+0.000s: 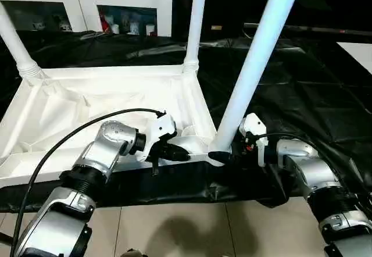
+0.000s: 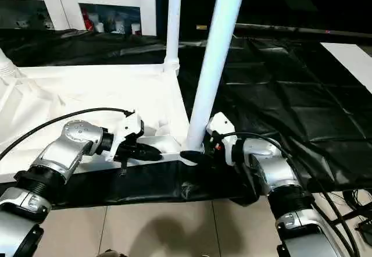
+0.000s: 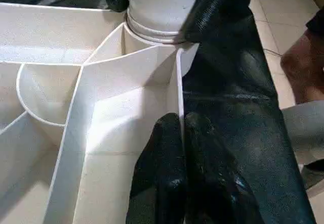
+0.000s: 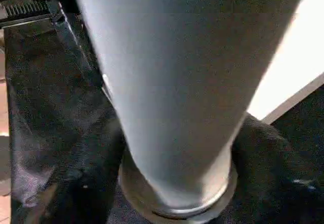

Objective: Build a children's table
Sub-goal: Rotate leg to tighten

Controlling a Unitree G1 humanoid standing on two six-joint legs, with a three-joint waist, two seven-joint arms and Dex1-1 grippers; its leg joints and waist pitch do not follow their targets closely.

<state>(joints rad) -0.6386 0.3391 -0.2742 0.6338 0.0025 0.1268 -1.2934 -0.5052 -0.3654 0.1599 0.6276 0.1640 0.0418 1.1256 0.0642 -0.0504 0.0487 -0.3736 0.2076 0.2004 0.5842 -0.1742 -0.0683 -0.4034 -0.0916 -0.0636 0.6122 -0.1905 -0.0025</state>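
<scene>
The white tabletop (image 1: 87,103) lies upside down, ribbed side up. One leg (image 1: 14,42) stands in its far left corner and another (image 1: 195,24) in its far right corner. A third leg (image 1: 256,59) rises tilted from the near right corner socket. My right gripper (image 1: 224,154) is shut around that leg's base (image 4: 172,133), just above the collar. My left gripper (image 1: 177,154) is shut on the tabletop's near rim wall (image 3: 178,82), a little left of that corner, with one finger on each side of the thin wall.
A crinkled black sheet (image 1: 302,94) covers the surface under and to the right of the tabletop. A white cabinet with glass doors (image 1: 87,1) stands behind. Tiled floor (image 1: 174,228) lies in front of me. Part of a person (image 3: 304,72) shows beside the sheet.
</scene>
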